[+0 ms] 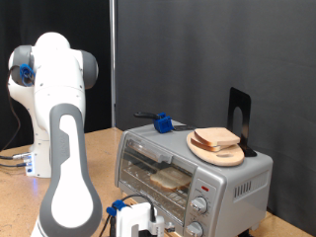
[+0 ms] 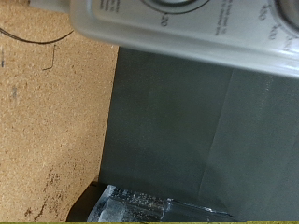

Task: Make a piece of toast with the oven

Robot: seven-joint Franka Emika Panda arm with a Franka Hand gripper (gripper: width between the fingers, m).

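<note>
Toast (image 1: 172, 178) lies on the rack inside the oven (image 1: 193, 173), behind the glass door, lower centre of exterior frame; placed for heating, I judge. Another slice (image 1: 217, 138) sits on a board (image 1: 216, 153) on top. Gripper (image 1: 138, 219) low at bottom centre, before the knobs (image 1: 198, 206). Jaw opening: cannot tell. Arm (image 1: 61, 148) bends down at left.

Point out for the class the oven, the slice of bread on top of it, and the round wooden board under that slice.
oven (image 1: 233, 178), exterior view, on its silver top panel.
slice of bread (image 1: 216, 136), exterior view, on its pale upper face.
round wooden board (image 1: 229, 157), exterior view, on its front rim.
</note>
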